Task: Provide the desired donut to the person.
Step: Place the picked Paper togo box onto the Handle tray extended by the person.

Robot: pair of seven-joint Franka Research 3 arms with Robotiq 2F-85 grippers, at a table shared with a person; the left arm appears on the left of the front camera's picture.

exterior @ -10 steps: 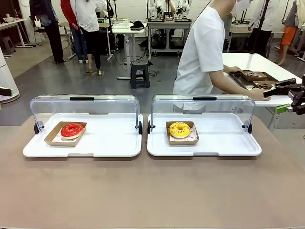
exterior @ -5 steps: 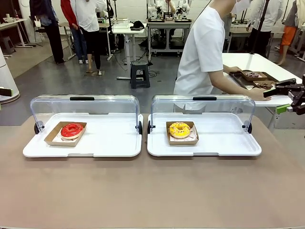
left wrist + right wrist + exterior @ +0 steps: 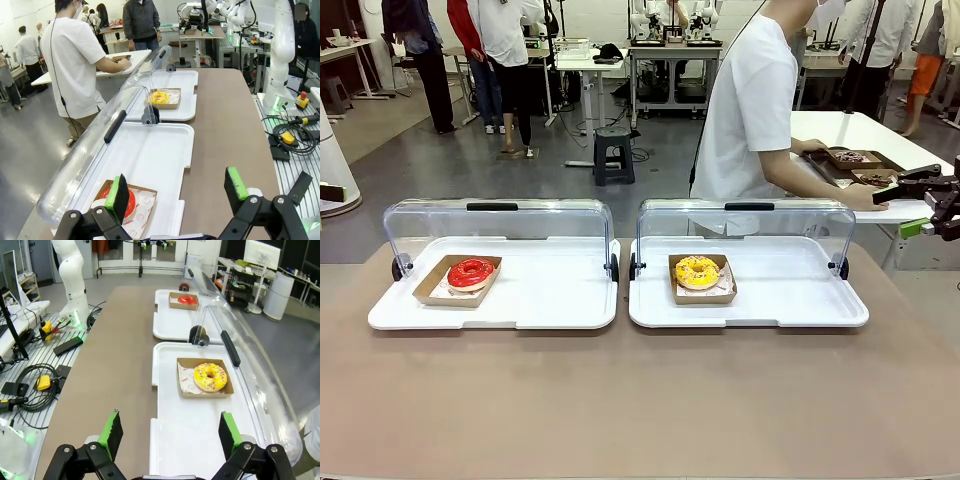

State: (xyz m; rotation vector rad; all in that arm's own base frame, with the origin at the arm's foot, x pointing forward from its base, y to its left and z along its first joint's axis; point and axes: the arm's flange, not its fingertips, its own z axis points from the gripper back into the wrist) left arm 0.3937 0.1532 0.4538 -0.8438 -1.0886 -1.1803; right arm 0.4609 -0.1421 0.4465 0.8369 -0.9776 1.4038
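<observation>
Sideways, the person [image 3: 750, 110] reaches another table's tray [image 3: 850, 165]; claws gape.

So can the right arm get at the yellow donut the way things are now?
Probably yes. The yellow donut sits in an open paper tray on the white tray, whose clear lid is swung back, and the right gripper hangs above with jaws open.

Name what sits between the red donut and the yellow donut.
In the front view, bare white tray floor lies between the red donut and the yellow donut, then both trays' adjoining edges with black lid hinges.
</observation>
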